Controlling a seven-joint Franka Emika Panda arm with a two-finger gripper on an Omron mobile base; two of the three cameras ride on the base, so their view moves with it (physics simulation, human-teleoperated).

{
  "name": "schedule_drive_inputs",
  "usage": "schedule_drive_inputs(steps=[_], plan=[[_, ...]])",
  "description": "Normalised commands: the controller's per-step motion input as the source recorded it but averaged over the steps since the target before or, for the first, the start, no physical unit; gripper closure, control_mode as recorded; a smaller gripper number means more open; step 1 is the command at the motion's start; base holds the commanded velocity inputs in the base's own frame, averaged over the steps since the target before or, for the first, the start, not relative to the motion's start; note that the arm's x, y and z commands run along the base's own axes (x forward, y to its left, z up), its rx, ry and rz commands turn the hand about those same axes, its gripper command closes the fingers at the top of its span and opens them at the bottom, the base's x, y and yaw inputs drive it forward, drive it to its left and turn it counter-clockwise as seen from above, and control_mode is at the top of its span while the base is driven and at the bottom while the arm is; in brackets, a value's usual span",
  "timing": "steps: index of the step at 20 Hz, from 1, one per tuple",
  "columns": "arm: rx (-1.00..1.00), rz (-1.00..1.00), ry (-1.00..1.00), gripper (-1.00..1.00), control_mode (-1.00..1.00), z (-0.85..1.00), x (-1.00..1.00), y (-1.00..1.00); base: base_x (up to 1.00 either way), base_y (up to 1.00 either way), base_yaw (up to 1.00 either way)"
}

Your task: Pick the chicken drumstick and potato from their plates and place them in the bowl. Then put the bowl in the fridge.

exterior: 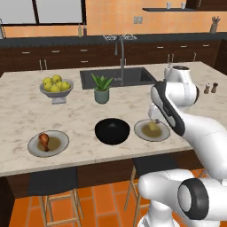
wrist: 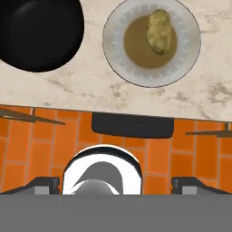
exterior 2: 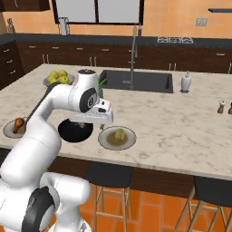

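Observation:
The chicken drumstick [exterior: 43, 139] lies on the left plate [exterior: 60, 141] near the counter's front edge. The black bowl [exterior: 112, 131] stands empty at the middle. To its right, the potato [exterior: 153, 127] rests on the second plate [exterior: 163, 133]. In the hand view the bowl [wrist: 38, 31] sits at the upper left, with the potato [wrist: 159, 31] on its plate [wrist: 188, 43] at the upper right. My gripper [exterior 2: 89, 123] hangs open and empty above the counter's front edge, between bowl and potato plate; its fingertips [wrist: 43, 183] stand wide apart. The fridge is out of view.
A grey footed bowl of lemons [exterior: 56, 88], a potted plant [exterior: 101, 91] and the sink [exterior: 133, 76] with its faucet lie farther back. Salt and pepper shakers [exterior: 210, 88] stand at the right. Dark stools [exterior: 52, 181] are tucked under the counter's front edge.

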Motion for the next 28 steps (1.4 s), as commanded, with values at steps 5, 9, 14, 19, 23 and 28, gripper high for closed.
schedule_drive_inputs(steps=[5, 9, 14, 19, 23, 28], plan=[[0.0, 0.0, 0.21, -1.0, -1.0, -0.43, 0.97, -0.64, 0.0, 0.0, 0.0], [0.02, 0.02, 0.06, -1.0, -1.0, -0.53, 1.0, -0.39, 0.0, 0.0, 0.0], [0.03, 0.04, 0.01, -1.0, -1.0, -0.61, 0.99, -0.13, 0.0, 0.0, 0.0], [0.03, 0.03, 0.08, -1.0, -1.0, -0.66, 0.94, 0.0, 0.0, 0.0, 0.0], [0.0, 0.01, 0.03, -1.0, -1.0, -0.6, 0.42, -0.01, 0.0, 0.0, 0.0], [0.0, 0.05, 0.05, -1.0, -1.0, -0.37, 0.06, -0.05, 0.0, 0.0, 0.0]])
